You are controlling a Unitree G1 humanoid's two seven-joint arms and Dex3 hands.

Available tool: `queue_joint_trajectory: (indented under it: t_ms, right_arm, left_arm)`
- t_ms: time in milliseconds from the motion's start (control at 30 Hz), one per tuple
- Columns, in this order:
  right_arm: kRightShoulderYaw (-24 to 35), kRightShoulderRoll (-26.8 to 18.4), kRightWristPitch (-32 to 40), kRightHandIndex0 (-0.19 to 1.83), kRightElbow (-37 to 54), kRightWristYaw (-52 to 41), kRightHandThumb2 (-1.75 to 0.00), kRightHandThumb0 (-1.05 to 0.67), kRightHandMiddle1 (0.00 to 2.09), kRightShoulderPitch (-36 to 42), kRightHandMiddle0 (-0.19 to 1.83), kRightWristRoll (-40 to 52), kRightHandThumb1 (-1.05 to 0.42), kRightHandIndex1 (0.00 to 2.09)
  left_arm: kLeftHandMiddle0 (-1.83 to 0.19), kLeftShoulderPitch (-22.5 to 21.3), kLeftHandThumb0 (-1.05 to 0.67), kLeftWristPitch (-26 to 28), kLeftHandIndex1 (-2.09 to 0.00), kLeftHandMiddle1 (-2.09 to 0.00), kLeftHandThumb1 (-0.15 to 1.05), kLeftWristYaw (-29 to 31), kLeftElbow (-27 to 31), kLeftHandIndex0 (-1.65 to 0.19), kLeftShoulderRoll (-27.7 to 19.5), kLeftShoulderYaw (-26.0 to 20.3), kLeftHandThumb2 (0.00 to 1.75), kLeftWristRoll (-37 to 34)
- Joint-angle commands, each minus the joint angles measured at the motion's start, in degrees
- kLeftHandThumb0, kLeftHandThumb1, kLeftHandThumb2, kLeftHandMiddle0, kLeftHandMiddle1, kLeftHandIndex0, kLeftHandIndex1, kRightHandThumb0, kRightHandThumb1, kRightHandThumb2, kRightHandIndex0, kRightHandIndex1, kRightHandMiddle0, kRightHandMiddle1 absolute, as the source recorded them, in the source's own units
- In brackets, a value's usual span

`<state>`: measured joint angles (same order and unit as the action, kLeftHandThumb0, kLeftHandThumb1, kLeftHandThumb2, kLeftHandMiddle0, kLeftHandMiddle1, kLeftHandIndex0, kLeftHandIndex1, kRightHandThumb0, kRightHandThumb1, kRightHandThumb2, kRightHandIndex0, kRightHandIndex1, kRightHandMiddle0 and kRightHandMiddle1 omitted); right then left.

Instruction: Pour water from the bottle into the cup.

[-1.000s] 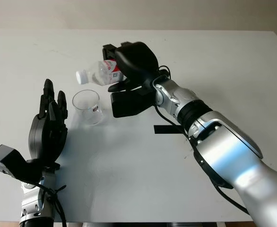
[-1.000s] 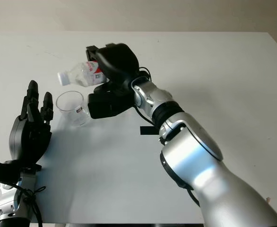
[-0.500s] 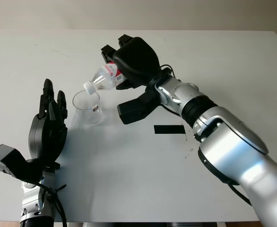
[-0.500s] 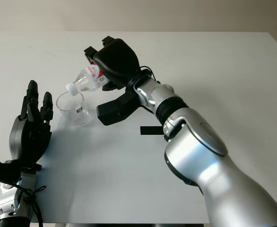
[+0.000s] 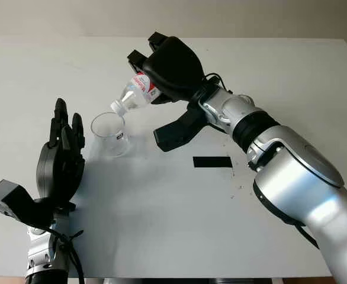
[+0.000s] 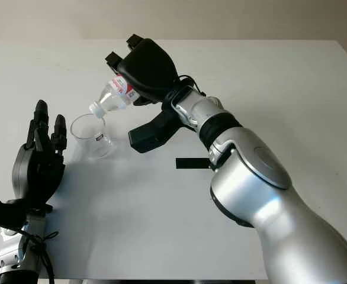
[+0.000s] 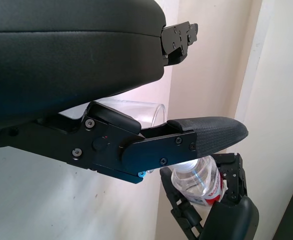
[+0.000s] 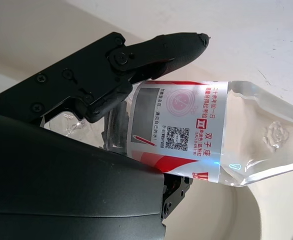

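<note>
I'm in the pouring step. My right hand (image 5: 170, 68) is closed around the bottle (image 5: 135, 94), gripping it at the labelled middle and holding it in the air, tipped neck-down so its mouth hangs just above the far rim of the cup (image 5: 110, 134). The cup stands upright on the table (image 5: 179, 213), and I cannot tell whether any water is in it yet, nor whether a stream is falling. My left hand (image 5: 61, 163) is open, holding nothing, raised just beside the cup on its left side. A black strip (image 5: 212, 161) lies on the table near my right forearm, well clear of the work. I judge the next move calls for a little more tilt with the mouth kept over the middle of the cup, since it sits close to the rim and water could spill outside
</note>
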<state>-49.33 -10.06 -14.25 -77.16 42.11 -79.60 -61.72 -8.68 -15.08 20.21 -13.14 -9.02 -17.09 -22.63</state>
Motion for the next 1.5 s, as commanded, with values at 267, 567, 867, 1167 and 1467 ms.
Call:
queue_joint_trajectory:
  t_ms: [267, 567, 867, 1167, 1467]
  right_arm:
    - [0.05, -0.24, 0.06, 1.26, 0.17, 2.62, -0.37, -0.42, 2.09, -1.65, 0.57, -0.22, -1.05, 2.09]
    - [-0.52, -0.03, 0.17, 1.27, 0.17, 3.96, -0.38, -0.42, 2.09, -1.77, 0.60, -0.94, -1.05, 2.09]
    - [9.92, 0.82, -3.25, 1.16, 0.97, -5.76, -0.29, -0.40, 2.09, -0.06, 0.52, 11.35, -1.05, 2.09]
    - [30.15, 2.35, -6.18, 1.15, 3.37, -24.37, -0.28, -0.36, 2.09, 5.50, 0.90, 35.52, -1.05, 2.09]
    - [45.89, 2.43, -4.88, 1.21, 10.50, -47.64, -0.36, -0.32, 2.09, 17.38, 0.87, 56.01, -1.05, 2.09]
  left_arm:
    - [0.19, 2.86, -0.80, -1.22, 0.00, -0.04, 1.05, 0.52, -3.06, 0.19, 2.88, 0.85, 0.59, -0.20]
    - [0.19, 3.30, -0.79, -1.38, 0.00, -0.04, 1.05, 0.48, -2.97, 0.19, 3.14, 0.79, 0.59, -0.23]
    - [0.19, 4.18, -0.79, -0.67, 0.00, -0.03, 1.05, -0.24, -1.17, 0.19, 3.66, 1.20, 0.59, -0.10]
    - [0.19, 4.50, -0.78, 0.24, 0.00, -0.03, 1.05, -0.06, -0.70, 0.19, 3.63, 1.41, 0.60, -0.23]
    - [0.19, 3.34, -0.79, -1.12, 0.00, -0.03, 1.05, 0.66, -2.72, 0.19, 2.98, 0.58, 0.59, -0.20]
